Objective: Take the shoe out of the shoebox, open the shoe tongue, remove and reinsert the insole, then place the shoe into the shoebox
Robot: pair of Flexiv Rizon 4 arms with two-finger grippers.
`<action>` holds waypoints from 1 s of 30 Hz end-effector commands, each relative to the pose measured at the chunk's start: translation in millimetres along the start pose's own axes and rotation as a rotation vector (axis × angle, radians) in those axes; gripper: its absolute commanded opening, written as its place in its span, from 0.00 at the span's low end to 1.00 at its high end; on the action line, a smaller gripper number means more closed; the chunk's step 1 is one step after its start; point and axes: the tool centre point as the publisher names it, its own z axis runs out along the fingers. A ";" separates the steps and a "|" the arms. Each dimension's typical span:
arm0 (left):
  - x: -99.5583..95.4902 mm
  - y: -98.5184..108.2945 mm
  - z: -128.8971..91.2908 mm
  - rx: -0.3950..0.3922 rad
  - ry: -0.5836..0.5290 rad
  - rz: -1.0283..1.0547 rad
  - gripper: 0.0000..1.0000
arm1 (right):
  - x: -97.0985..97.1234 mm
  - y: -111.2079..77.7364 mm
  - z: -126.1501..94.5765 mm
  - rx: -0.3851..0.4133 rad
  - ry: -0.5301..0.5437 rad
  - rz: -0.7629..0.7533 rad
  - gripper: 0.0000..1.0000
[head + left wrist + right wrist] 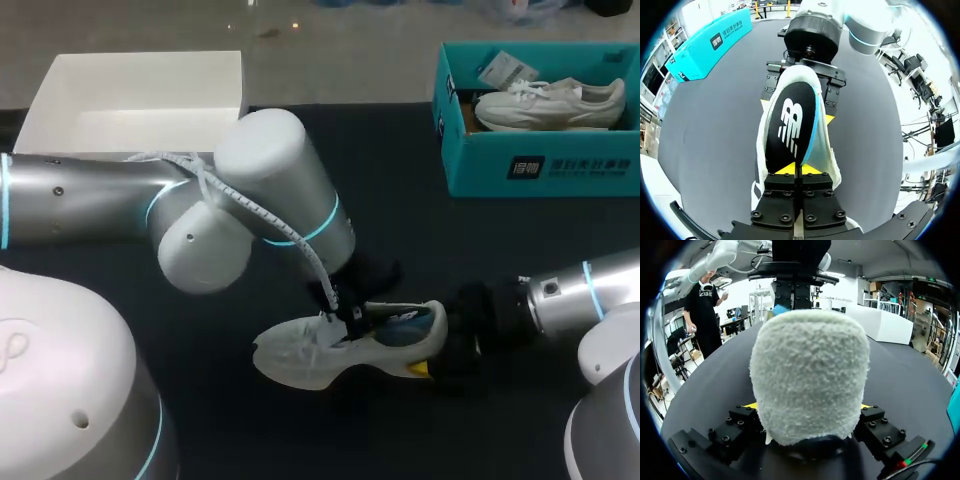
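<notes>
Field notes:

- **Shoe:** A white mesh shoe (300, 360) is sitting sole-down at the near middle of the black table (450, 250). Whether it is touching the surface, I cannot tell. Its rounded toe is pointing toward the left arm's side and its heel toward the right arm. The upper is looking thin and half-sheer at the toe. In the right wrist view the heel is showing as a nubby, fleece-like dome.
- **Right gripper:** The right gripper (809, 407) is clamping that heel from both sides. Its yellow tips are just peeking out at either flank of the fuzzy surface.
- **Left gripper:** The left gripper (798, 169) is hanging over the shoe's mouth. Its fingers are pressed almost together and are pinching the near end of the insole (790, 125).
- **Insole:** It is a long flat oval with a smooth black top, a white printed mark and a light blue foam edge. It is lying between the white collar walls.
- **Boxes:** A teal cardboard shoebox (540, 170) is standing open at the far right, well apart from the held shoe. A second pale shoe (550, 103) is lying inside it. A shallow white box (130, 110) is resting at the far left.
</notes>
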 end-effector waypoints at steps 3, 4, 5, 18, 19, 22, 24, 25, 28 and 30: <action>3.6 1.7 -18.6 0.257 0.069 0.033 0.00 | 0.5 -1.4 3.5 0.005 -0.003 0.001 0.00; 4.9 -0.6 -21.3 0.282 0.080 0.042 0.00 | 0.5 -1.4 3.5 0.005 -0.003 0.001 0.00; 6.0 -2.6 -23.9 0.304 0.087 0.050 0.00 | 0.5 -1.4 3.5 0.005 -0.003 0.001 0.00; 17.6 -23.7 -45.7 0.413 0.140 0.135 0.00 | 0.5 -1.4 3.5 0.005 -0.003 0.001 0.00; 18.5 -24.5 -47.6 0.416 0.140 0.138 0.00 | 0.5 -1.4 3.5 0.005 -0.003 0.001 0.00; 19.2 -26.8 -47.5 0.401 0.140 0.148 0.00 | 0.5 -1.4 3.5 0.005 -0.003 0.001 0.00; 18.1 -27.7 -43.8 0.374 0.138 0.144 0.00 | 0.5 -1.4 3.5 0.005 -0.003 0.001 0.00; 18.1 -27.9 -42.6 0.372 0.137 0.142 0.11 | 0.5 -1.4 3.5 0.005 -0.003 0.001 0.00; 19.6 -28.9 -41.3 0.344 0.118 0.142 0.42 | 0.5 -1.4 3.5 0.005 -0.003 0.001 0.00; 19.5 -28.7 -39.2 0.322 0.100 0.139 0.49 | 0.5 -1.4 3.5 0.005 -0.003 0.001 0.00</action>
